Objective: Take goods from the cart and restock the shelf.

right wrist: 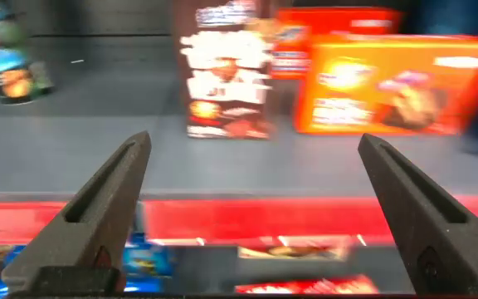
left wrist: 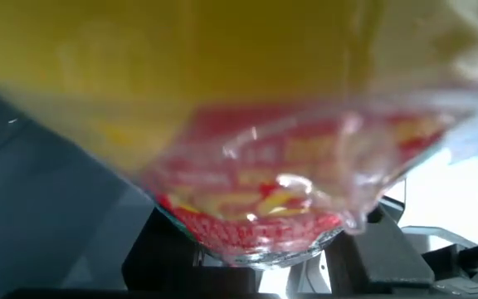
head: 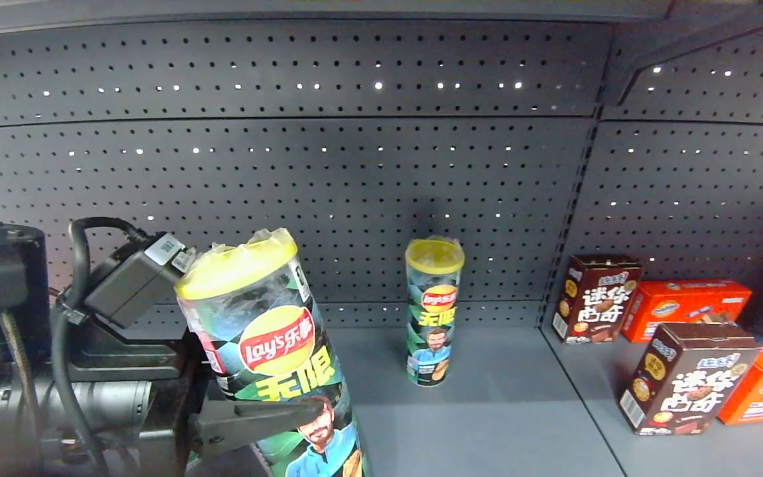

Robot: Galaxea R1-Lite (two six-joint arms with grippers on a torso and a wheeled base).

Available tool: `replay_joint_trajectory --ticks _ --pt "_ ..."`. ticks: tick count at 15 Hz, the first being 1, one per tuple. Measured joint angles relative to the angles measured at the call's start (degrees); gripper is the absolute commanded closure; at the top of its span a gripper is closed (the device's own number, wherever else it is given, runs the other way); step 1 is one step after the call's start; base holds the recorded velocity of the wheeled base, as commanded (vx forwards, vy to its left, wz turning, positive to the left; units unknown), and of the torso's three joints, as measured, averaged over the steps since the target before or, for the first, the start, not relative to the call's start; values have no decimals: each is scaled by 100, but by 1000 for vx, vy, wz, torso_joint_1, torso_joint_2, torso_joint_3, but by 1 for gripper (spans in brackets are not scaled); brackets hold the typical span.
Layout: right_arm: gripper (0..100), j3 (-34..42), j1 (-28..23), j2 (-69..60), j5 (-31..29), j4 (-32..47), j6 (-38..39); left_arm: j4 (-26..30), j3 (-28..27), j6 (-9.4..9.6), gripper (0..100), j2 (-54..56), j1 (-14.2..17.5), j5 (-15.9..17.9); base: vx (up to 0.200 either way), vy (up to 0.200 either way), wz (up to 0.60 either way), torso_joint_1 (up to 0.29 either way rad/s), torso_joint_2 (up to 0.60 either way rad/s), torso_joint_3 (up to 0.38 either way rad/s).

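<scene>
Yellow-lidded, film-wrapped cardboard crisp tube (head: 265, 331) hangs tilted at the front left of the grey metal shelf (head: 487, 411), clamped mid-body in the left gripper (head: 269, 414). Probably light, stiff, slippery; squeeze gently mid-body. Right gripper (right wrist: 253, 145) jaws gape, empty.

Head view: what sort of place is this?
Probably a shop aisle, real or mock: a pegboard shelf holds a standing chip can and boxed snacks, and the left tool grips a second chip can.
</scene>
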State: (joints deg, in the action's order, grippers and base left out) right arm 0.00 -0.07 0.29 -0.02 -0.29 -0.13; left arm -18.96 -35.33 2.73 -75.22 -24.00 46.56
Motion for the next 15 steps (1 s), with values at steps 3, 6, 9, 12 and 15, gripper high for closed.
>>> replay_joint_trajectory --ticks 3,6,9,12,15 --pt "0 0 -6 0 2 2 -2 2 9 0 100 5 26 -27 0 0 0 0 0 0" --pt "0 0 0 0 13 5 -7 -4 35 38 100 39 46 -219 0 0 0 0 0 0" --pt "0 0 -66 108 -183 11 29 44 66 74 100 188 41 -389 0 0 0 0 0 0" --pt "0 -2 -267 299 -126 -33 -167 65 156 61 100 474 41 -572 0 0 0 0 0 0" --pt "0 -686 -312 568 -134 -77 568 60 333 46 100 673 37 -684 0 0 0 0 0 0"
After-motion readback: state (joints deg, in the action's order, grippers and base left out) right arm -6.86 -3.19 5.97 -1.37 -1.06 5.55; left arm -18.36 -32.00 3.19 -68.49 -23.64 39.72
